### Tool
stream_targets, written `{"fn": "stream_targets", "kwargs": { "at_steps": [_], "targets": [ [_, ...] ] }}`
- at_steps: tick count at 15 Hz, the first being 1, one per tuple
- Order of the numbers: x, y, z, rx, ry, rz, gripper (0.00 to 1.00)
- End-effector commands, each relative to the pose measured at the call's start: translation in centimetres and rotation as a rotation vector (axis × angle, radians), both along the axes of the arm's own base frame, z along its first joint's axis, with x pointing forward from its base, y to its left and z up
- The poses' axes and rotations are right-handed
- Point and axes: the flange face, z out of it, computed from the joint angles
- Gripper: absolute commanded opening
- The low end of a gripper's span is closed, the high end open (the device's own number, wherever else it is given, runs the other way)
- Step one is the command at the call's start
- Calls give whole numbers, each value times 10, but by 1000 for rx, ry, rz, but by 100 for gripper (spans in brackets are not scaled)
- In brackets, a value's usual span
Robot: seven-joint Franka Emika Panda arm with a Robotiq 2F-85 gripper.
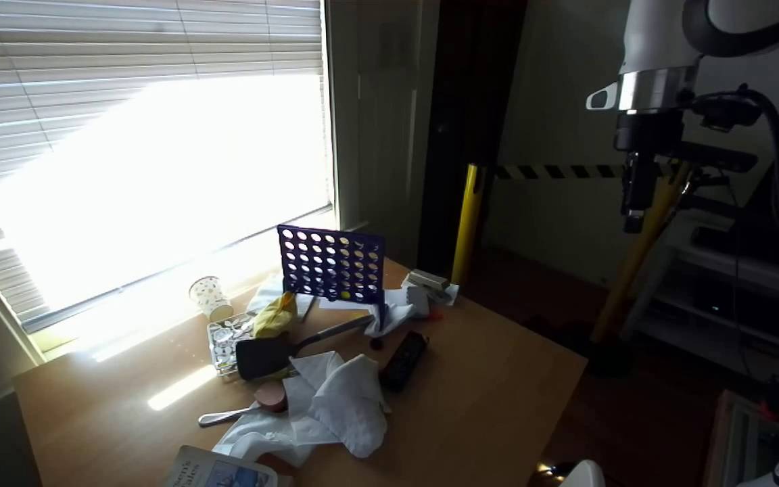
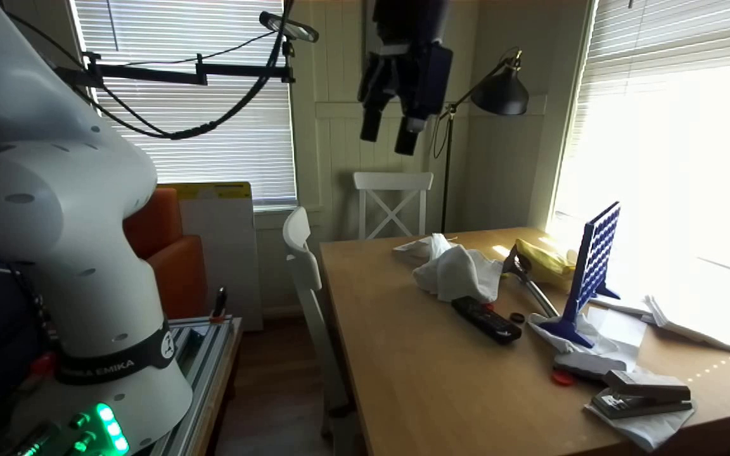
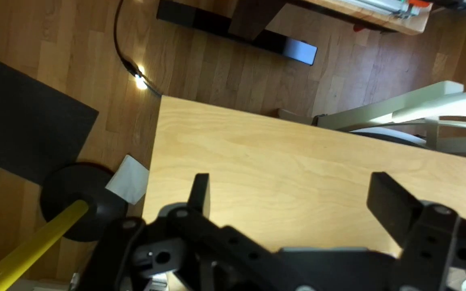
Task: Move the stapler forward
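Standing at the far left of an exterior view is a white jointed robot arm (image 2: 73, 209), green lights (image 2: 113, 429) glowing on its base (image 2: 156, 396). Next comes a white open-backed chair (image 2: 306, 270), just beside the tan wooden surface (image 2: 397, 358). Farther right, high above the surface, I see the black two-fingered gripper (image 2: 388, 133), its fingers well apart, the surface's wood showing between them in the wrist view. On the surface lie a crumpled white sheet (image 2: 460, 275), cloth or paper I can't tell, then a long black remote control (image 2: 486, 320) just beside it, then a rumpled yellow bundle (image 2: 544, 259). A small flat red disc (image 2: 563, 377) follows, with a blue plastic grid rack (image 2: 594, 256) upright near it. Rightmost, close to the surface's edge, the grey-brown, bar-shaped stapler (image 2: 647, 385) rests on a thin white sheet (image 2: 651, 432), well apart from the gripper
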Motion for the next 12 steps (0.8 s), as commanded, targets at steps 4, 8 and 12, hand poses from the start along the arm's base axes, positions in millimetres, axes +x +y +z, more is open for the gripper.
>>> {"fn": "stream_targets", "kwargs": {
  "at_steps": [4,8,12],
  "targets": [
    [89,-33,-35,-52,-41,-28,100],
    [135,-30,-47,-64,-58,-52,100],
    [178,-37,-57,-67,-46,-95,100]
  ]
}}
